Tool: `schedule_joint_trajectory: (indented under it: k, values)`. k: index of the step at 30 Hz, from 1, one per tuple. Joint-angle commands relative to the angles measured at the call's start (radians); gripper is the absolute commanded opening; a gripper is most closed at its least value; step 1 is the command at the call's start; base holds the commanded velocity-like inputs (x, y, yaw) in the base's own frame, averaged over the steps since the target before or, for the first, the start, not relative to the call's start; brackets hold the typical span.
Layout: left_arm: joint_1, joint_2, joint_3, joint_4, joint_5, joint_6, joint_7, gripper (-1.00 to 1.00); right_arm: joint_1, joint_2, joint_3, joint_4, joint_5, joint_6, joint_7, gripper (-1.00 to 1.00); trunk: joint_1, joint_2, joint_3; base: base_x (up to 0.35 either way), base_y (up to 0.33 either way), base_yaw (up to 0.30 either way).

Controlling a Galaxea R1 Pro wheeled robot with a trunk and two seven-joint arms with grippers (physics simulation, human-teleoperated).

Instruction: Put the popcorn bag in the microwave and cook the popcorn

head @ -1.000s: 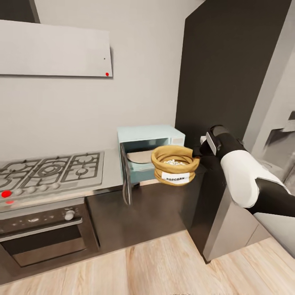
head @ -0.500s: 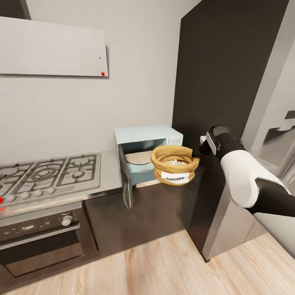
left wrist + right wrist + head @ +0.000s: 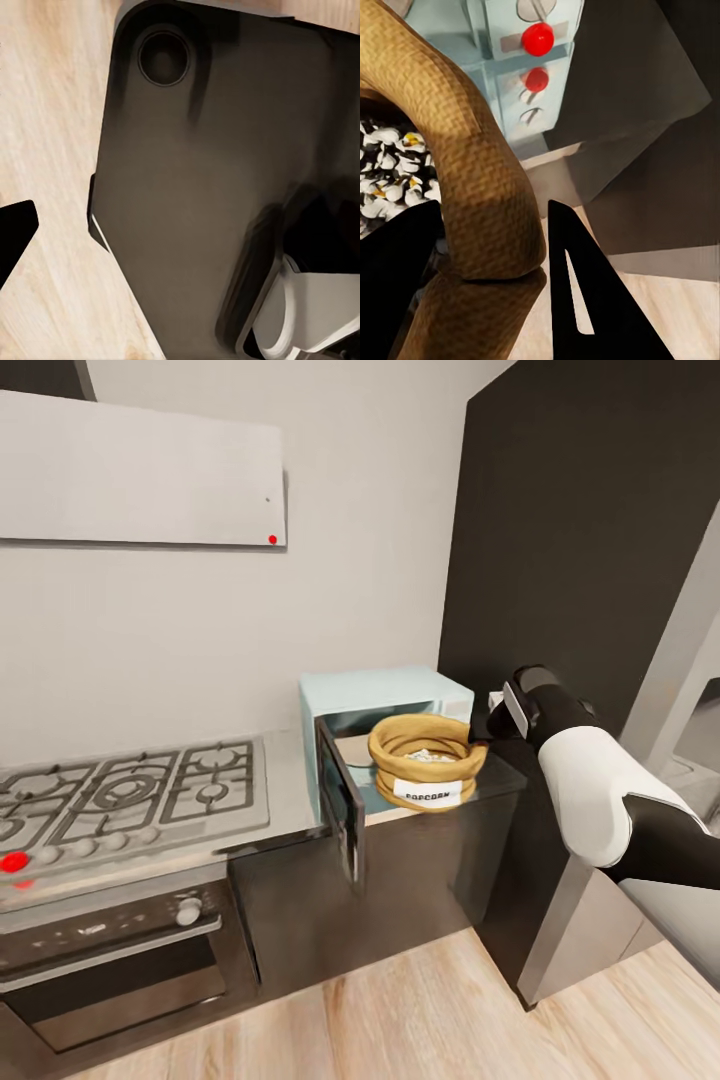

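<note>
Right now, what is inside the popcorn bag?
Small whitish popcorn pieces lie heaped inside the popcorn bag. The thick rolled rim covers part of the heap; its depth cannot be seen.

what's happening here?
The right gripper is clamped on the rolled rim of the popcorn bag, holding it in front of the microwave. The microwave door is swung open and the bag is not inside yet. White popcorn shows in the bag. The left wrist view looks down at the floor.
</note>
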Motion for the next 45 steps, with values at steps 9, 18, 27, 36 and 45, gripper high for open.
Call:
schedule_joint_trajectory:
  k: [9,18,27,36,45]
  values:
    - [0.0,0.001,0.002,-0.001,0.006,-0.001,0.002,1.0,-0.001,0.002,-0.008,-0.001,0.009,0.003,0.008,-1.0,0.0,-0.001,-0.001,0.193,-0.127,0.0]
    - [0.0,0.001,0.003,-0.001,0.006,-0.001,0.002,1.0,0.005,0.083,-0.011,0.016,0.005,0.003,0.015,-1.0,0.0,-0.001,-0.001,0.168,-0.117,0.0]
    - [0.0,0.001,0.004,-0.002,0.006,-0.001,0.002,1.0,0.013,0.096,-0.012,0.02,0.001,0.003,0.016,-1.0,0.0,-0.001,-0.001,0.003,-0.002,0.0]
    - [0.0,0.0,0.004,-0.002,0.006,-0.001,0.002,1.0,0.013,0.095,-0.013,0.02,0.0,0.003,0.018,-1.0,0.0,-0.001,-0.001,0.002,0.0,0.0]
    - [0.0,0.001,0.002,-0.001,0.006,-0.001,0.0,1.0,0.013,0.096,-0.013,0.021,0.0,0.003,0.018,-1.0,0.0,-0.001,-0.001,0.202,0.0,0.0]
